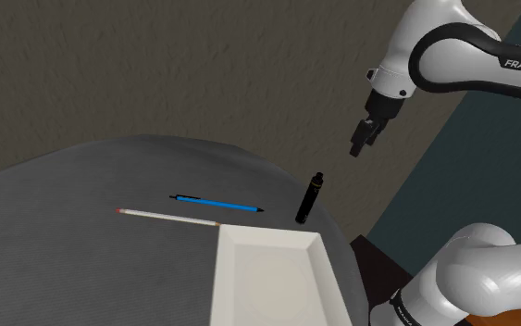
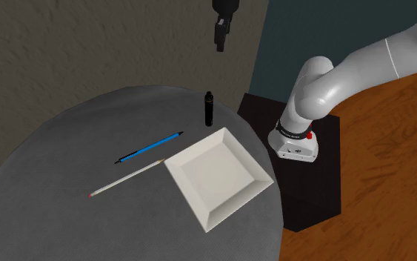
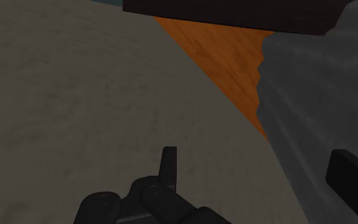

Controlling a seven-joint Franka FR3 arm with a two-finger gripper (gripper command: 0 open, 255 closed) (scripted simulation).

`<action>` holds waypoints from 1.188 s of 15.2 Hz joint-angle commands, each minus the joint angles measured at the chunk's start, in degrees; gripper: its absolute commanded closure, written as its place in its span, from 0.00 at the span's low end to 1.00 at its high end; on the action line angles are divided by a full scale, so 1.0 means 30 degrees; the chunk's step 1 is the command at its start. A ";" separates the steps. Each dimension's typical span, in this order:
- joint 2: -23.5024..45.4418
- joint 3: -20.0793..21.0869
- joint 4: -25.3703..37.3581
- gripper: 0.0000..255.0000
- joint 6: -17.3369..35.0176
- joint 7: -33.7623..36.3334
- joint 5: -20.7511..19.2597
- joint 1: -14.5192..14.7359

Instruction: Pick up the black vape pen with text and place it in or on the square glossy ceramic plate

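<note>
White and glossy, a square plate (image 1: 266,278) sat nearest on the round grey desk (image 1: 73,245). In the shoulder view, a pale pencil (image 1: 167,217) with a red end lay at ten o'clock from the plate. A blue pen (image 1: 217,204) lay just beyond it, the two nearly parallel. The black vape pen (image 1: 310,197) lay at one o'clock from the plate, near its far corner but apart from it, close to the desk's edge. Any text on it was too small to read.

Farthest, again at one o'clock from the vape pen, the black claw (image 1: 358,146) hung in the air well clear of the desk, holding nothing. In the wrist view its two fingers (image 3: 169,167) stood apart, released.

The vape pen looked light, stiff and slim, with a smooth round body likely to roll or slip. A sensible hold would be across its middle, the fingers squeezing its narrow width, square to its length. The plate's hard, slick surface suggested setting it down low and gently.
</note>
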 commanded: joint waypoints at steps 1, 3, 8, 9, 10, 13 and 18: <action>0.0000 0.0000 0.0000 0.00 0.0000 0.0000 0.0000 0.0000; -0.0204 0.0659 0.0066 0.00 -0.0224 0.0657 0.0657 0.0422; -0.0407 0.2323 0.0531 0.00 -0.0656 0.2340 0.2278 0.1428; -0.0395 0.2657 0.0675 0.00 -0.0720 0.2682 0.2591 0.1616; -0.0367 0.2991 0.0835 0.00 -0.0777 0.3027 0.2898 0.1801; -0.0186 0.4003 0.1411 0.00 -0.0907 0.4062 0.3788 0.2302; 0.0423 0.5707 0.2688 0.00 -0.0997 0.5808 0.5100 0.2981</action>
